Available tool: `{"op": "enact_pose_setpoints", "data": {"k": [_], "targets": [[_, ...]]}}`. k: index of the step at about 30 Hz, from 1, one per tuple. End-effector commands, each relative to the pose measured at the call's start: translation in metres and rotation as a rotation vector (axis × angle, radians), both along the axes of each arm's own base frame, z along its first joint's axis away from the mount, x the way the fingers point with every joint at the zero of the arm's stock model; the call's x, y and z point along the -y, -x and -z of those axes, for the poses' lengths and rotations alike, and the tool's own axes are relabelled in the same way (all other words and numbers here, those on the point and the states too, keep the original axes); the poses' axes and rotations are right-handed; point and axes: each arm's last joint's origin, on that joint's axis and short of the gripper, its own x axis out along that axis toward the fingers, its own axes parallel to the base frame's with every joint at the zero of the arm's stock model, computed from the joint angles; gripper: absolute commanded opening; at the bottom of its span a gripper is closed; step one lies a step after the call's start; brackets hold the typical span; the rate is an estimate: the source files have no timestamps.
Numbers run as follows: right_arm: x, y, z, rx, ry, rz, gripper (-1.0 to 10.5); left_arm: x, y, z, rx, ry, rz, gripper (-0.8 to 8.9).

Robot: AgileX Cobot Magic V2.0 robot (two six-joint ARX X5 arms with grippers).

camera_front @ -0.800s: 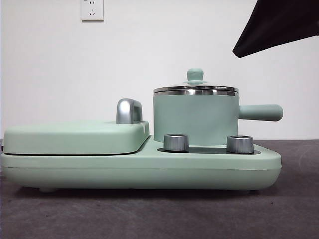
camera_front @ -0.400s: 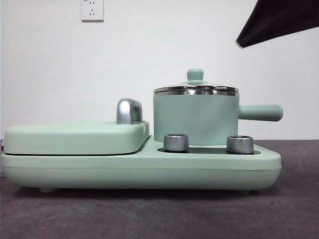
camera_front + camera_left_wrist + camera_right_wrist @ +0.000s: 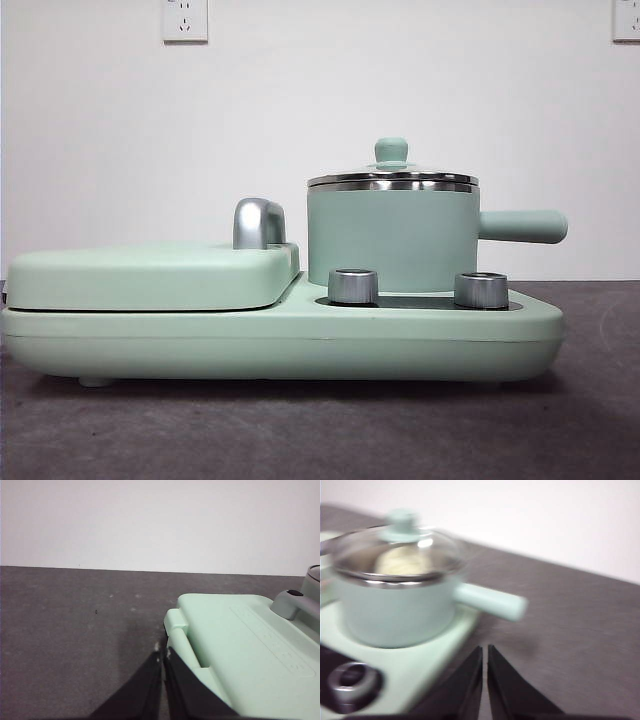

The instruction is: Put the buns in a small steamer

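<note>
My left claw point(image 3: 162, 656) shows two matte black jaws, each tapering to a narrow tip with small pale scuffs. My right claw point(image 3: 484, 650) has the same plain black wedge-shaped jaws.

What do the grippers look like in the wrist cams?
Left gripper: two flat, matte black jaws tapering to points, with pale scuffs at the tips. Right gripper: the same black tapered wedge shape, slightly blurred. No cables, markings or arm links are visible.
</note>
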Motion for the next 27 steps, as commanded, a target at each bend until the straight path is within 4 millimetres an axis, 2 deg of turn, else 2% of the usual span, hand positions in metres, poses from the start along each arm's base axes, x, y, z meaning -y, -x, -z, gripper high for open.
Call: {"op": "enact_pose_setpoints", "data": {"k": [1, 6, 27], "targets": [[0.006, 0.007, 0.013, 0.063, -0.007, 0.064, 0.2, 0.0, -0.001, 0.006, -0.009, -0.017, 0.0, 0.1], [0.012, 0.013, 0.029, 0.11, -0.039, 0.131, 0.2, 0.0, -0.001, 0.006, -0.009, -0.017, 0.0, 0.1], [0.013, 0.013, 0.028, 0.118, -0.065, 0.154, 0.2, 0.0, -0.001, 0.006, -0.009, -0.017, 0.0, 0.1]]}}
